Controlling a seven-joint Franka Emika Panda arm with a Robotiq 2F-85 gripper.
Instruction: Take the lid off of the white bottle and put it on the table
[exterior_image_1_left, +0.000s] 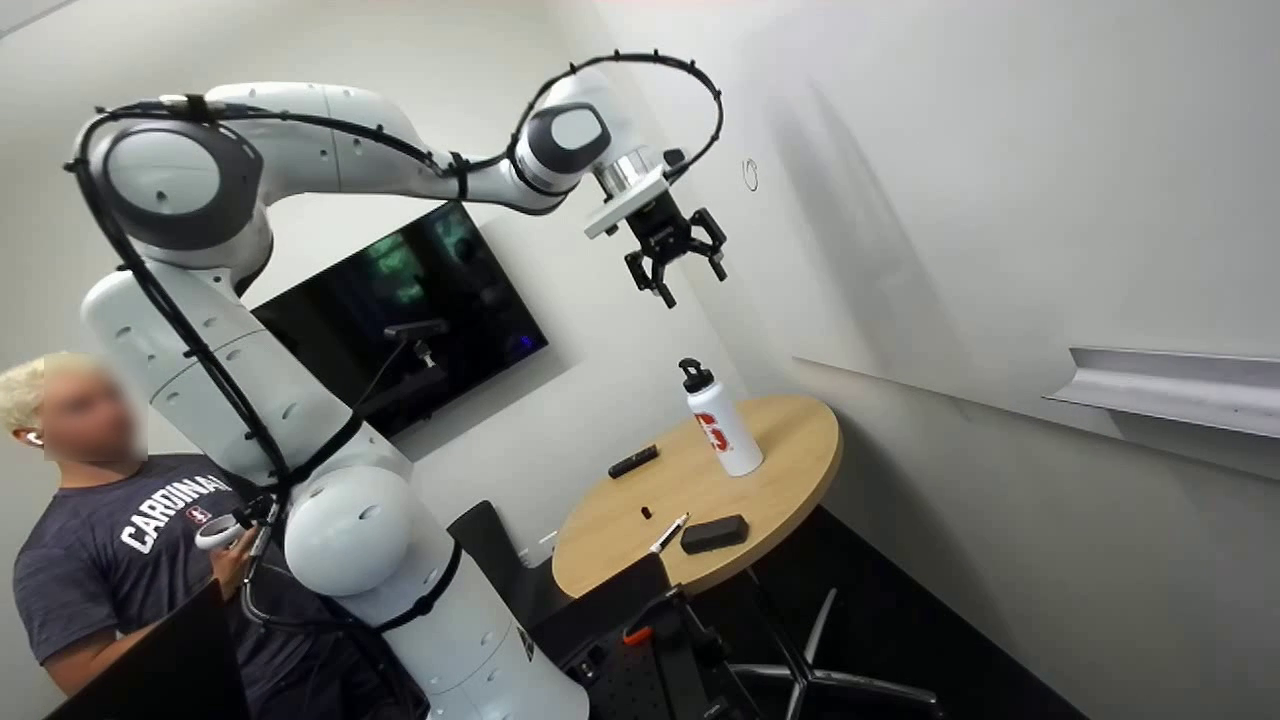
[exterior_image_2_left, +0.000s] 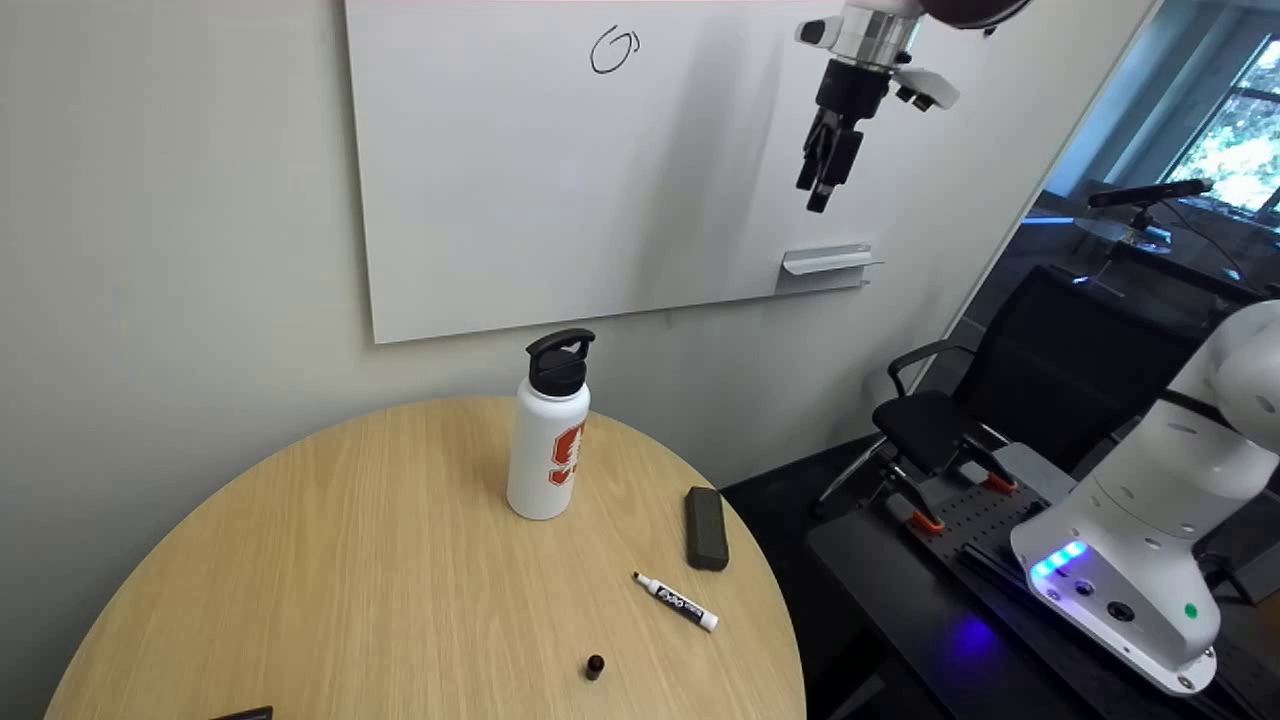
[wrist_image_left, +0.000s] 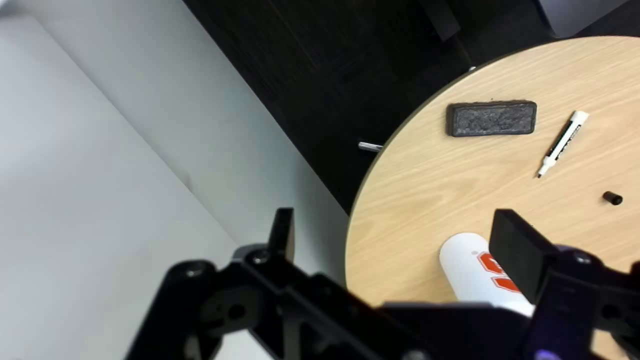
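Left to right in an exterior view. Round wooden table (exterior_image_2_left: 300, 520) lay well below your fingers (exterior_image_2_left: 843, 155). White water bottle (exterior_image_2_left: 540, 465) stood upright on it, below the fingers in both exterior views. Its black carry-loop lid (exterior_image_2_left: 557, 368) was seated on top, well apart from the fingers: neither removal nor placing done, as far as could be seen. Small black cap (exterior_image_2_left: 595, 667), lying farther from the fingers than the bottle; probably off the bare-tipped dry-erase marker (exterior_image_2_left: 676, 602) near it, not the lid you wanted. Black whiteboard eraser (exterior_image_2_left: 707, 528) also lay below the fingers. Right of all these hung the gripper (exterior_image_2_left: 812, 196); the wrist view showed its fingers spread wide, nothing held between them. You had, it seemed, the whole job left: bring the fingers down onto the lid, grip, likely twist it free, lift, lower it to the table, let go.
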